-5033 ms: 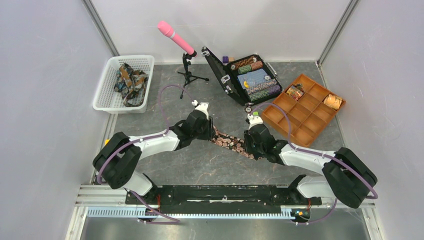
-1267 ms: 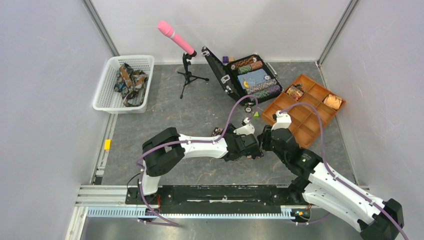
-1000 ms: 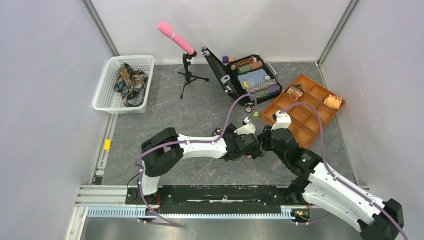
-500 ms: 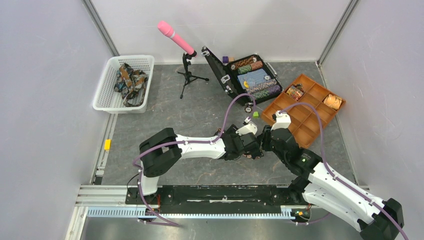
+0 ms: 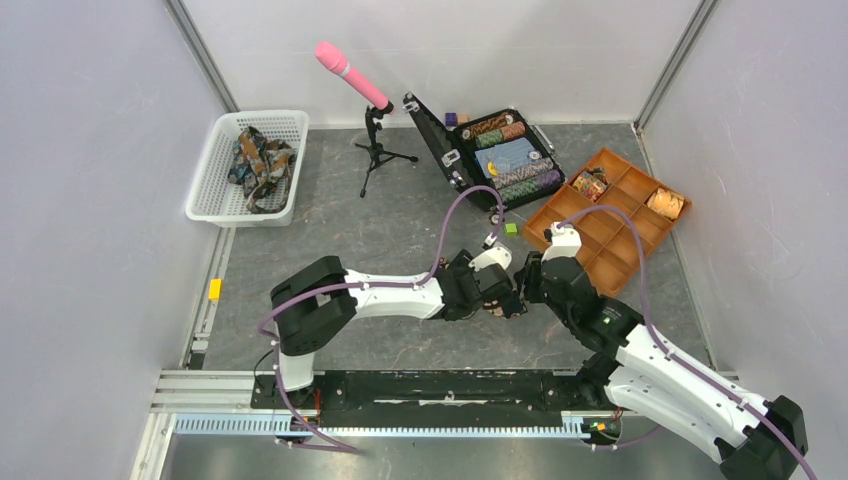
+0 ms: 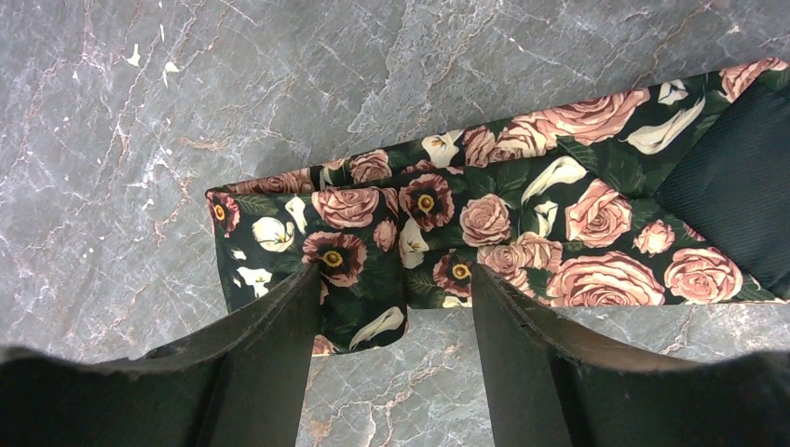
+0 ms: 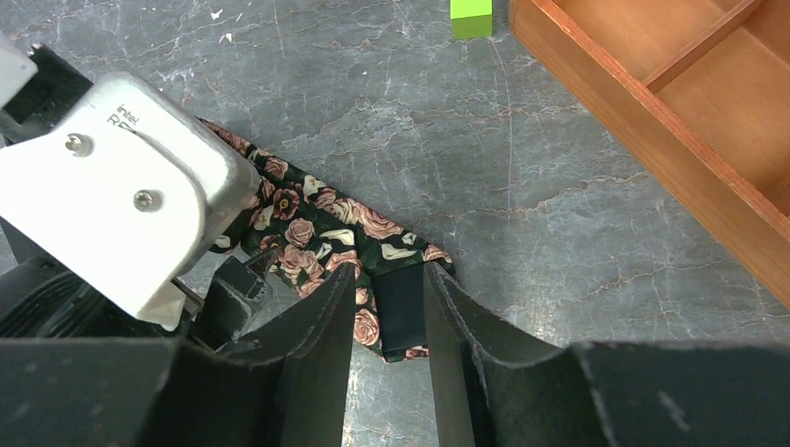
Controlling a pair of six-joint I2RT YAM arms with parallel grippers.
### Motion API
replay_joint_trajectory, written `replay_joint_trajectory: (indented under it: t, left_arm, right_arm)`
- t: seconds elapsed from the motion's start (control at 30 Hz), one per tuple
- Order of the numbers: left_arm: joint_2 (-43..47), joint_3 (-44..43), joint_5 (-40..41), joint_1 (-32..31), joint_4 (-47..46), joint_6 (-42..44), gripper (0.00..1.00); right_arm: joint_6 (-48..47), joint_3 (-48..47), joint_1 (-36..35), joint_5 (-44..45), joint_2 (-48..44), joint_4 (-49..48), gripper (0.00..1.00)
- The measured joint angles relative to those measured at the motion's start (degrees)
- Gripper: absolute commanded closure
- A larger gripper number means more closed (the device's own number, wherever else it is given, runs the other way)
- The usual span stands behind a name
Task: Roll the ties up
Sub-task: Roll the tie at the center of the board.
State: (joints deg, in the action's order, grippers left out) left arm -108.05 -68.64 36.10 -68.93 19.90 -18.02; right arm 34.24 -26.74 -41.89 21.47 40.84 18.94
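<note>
Two grippers meet nose to nose in the top view: the left gripper [image 5: 497,302] and the right gripper [image 5: 526,288]. From the left wrist, a rose-print tie [image 6: 522,214] lies flat on the grey table [image 6: 140,112], its end folded over, jaws wide astride the fold. From the right wrist, narrow jaws hang empty above the table, clear of its dark underside.

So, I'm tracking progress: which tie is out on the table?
The rose-print tie, lying on the table with one end folded over; the other ties are heaped in the basket or coiled in the tray.
</note>
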Motion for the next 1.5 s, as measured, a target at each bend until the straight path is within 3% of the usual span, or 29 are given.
replay_joint_trajectory:
  t: [0.67,1.03,1.2,1.5]
  left_arm:
    - [5.5,3.7,-5.3,1.4,-3.4,-0.2,0.34]
    - [20.9,9.3,-6.3,2.0,-8.8,-0.2,0.32]
    - [25.9,12.5,-8.5,6.4,-11.3,-1.3,0.32]
    - [34.5,27.2,-21.4,21.6,-17.4,-10.7,0.29]
  right_arm:
    - [0.0,0.0,0.0,0.0,0.2,0.0,0.6]
    - [0.0,0.0,0.0,-0.2,1.4,-0.2,0.6]
    - [0.0,0.0,0.0,-0.7,1.6,-1.4,0.59]
    - [-1.1,1.0,0.0,-7.0,4.6,-7.2,0.65]
